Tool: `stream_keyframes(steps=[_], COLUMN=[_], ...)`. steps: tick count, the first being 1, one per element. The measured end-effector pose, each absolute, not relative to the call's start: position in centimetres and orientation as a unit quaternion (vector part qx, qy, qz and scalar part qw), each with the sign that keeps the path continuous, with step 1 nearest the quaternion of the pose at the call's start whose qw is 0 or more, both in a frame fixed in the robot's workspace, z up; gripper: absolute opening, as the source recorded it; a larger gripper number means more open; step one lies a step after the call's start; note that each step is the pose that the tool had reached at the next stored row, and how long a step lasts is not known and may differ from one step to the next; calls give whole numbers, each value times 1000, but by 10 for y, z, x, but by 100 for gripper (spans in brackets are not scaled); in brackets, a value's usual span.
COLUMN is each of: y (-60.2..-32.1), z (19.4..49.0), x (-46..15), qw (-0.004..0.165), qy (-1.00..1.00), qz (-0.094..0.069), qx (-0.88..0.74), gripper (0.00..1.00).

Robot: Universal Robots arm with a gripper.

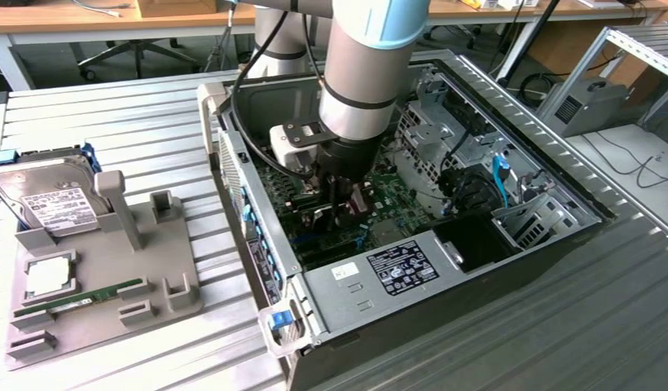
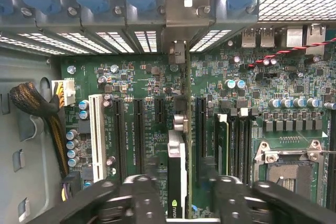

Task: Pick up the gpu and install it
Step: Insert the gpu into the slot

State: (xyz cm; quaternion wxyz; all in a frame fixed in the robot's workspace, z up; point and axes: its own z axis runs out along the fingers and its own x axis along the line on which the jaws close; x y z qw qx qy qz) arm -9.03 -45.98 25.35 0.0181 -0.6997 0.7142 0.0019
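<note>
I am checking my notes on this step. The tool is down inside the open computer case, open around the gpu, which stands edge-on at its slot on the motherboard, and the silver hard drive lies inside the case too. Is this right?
One detail is wrong. The hard drive is not in the computer case; the exterior view shows it on the grey holder outside. The tool is inside, open around the gpu, which stands edge-on at its slot on the motherboard.

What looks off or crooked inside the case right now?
Nothing stands out. The gpu stands on edge over the motherboard, between the open fingers of the claw, its bracket at the rear slot openings. The hard drive rests on its grey holder.
</note>
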Motion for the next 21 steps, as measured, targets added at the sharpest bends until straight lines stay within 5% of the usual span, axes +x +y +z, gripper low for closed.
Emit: stream_keyframes(steps=[6,21], y=[-460,-460], z=[253,265], x=[-90,-90], qw=[19,19], qy=[714,714], qz=[3,3], qx=[-700,-700], gripper=[71,71])
